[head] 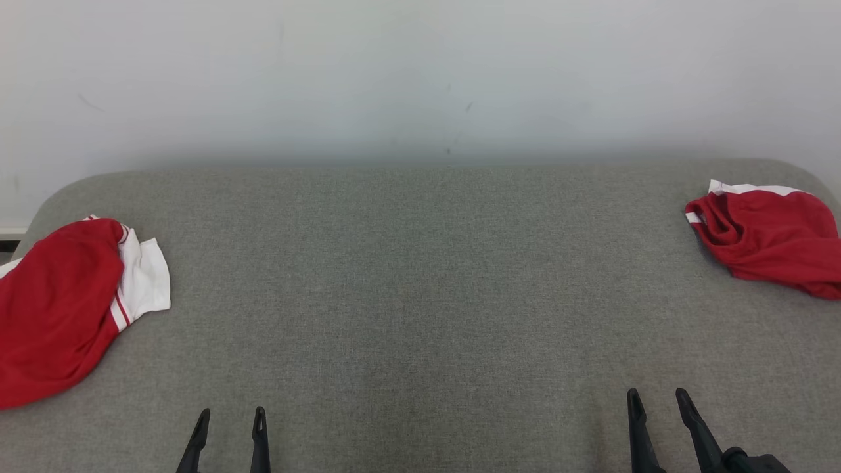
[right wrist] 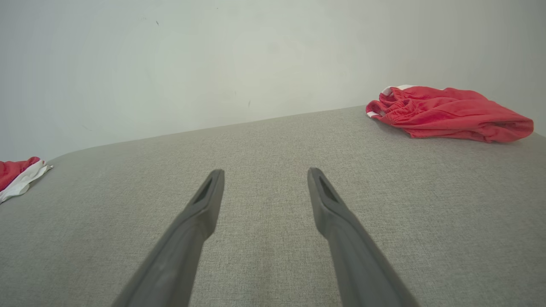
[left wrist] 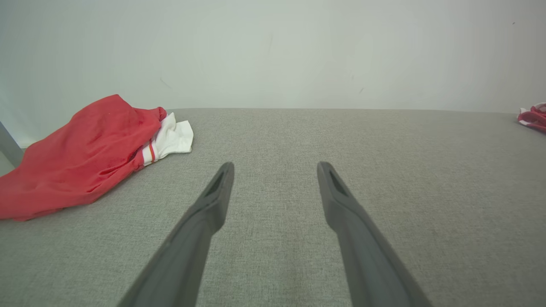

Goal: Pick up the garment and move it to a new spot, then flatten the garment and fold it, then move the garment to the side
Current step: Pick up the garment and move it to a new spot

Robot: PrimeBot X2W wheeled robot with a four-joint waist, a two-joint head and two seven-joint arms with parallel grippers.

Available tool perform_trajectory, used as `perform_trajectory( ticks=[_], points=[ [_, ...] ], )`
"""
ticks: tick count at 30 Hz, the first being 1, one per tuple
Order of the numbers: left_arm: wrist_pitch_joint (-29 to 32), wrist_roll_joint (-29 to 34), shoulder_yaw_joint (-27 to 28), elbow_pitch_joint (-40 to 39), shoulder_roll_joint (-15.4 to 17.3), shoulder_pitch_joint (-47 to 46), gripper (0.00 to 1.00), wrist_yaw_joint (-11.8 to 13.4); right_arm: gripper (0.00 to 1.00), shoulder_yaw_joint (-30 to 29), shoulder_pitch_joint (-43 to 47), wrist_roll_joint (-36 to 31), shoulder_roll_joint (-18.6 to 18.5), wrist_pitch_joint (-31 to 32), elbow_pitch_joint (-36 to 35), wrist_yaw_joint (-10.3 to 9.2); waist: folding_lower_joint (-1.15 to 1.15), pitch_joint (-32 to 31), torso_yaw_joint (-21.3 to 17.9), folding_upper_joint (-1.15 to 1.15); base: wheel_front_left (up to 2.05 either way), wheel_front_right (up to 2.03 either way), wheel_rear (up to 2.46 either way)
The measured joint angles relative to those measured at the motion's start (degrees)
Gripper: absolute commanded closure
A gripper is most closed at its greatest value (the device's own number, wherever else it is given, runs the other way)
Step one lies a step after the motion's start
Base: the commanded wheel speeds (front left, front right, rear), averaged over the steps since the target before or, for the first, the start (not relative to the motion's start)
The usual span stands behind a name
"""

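Grey fabric-covered desk (head: 420, 276) is viewed from the head camera, with a pale wall (head: 420, 79) behind it at 12 o'clock.

Left garment (head: 59, 302): red with a white panel and red-striped trim, crumpled. It is found at 9 o'clock, on the desk's left rim. Its left part is cut off by the frame edge, so the full outline cannot be made out. The kind of garment cannot be told.

Right garment (head: 769, 236): red with white trim, bunched. It is found between 2 and 3 o'clock, near the desk's far right corner. Its right side is cut by the frame in the head view. In the right wrist view it is seen whole between 2 and 3 o'clock, folds heaped on one another. Which of the two garments the task means cannot be told.

Left end effector (head: 231, 415): at 7 o'clock. Only the finger ends are seen, the rest being cut by the bottom edge. The fingers are spread apart and nothing is gripped. In the left wrist view bare desk fabric is seen through the gap, and the left garment lies well apart at 10 o'clock.

Right end effector (head: 657, 395): at 5 o'clock, fingers likewise parted, nothing gripped. Neither pair of fingertips touches the desk.
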Motion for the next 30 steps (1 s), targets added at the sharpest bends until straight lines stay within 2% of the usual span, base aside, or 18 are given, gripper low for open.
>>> perform_trajectory(
  ticks=[10,30],
  points=[
    [0.00,0.09,-0.02,0.45,-0.01,-0.37,0.00,-0.18,0.00,-0.35,0.27,0.18,0.01,0.00,0.34,0.00,0.00,0.18,1.82,0.00,0.00,0.00,0.00],
    [0.00,0.04,0.19,1.07,0.00,-1.03,0.00,0.14,0.00,0.51,0.54,0.45,0.03,0.00,0.81,0.00,0.00,1.30,16.04,0.00,0.00,0.00,0.00]
  ],
)
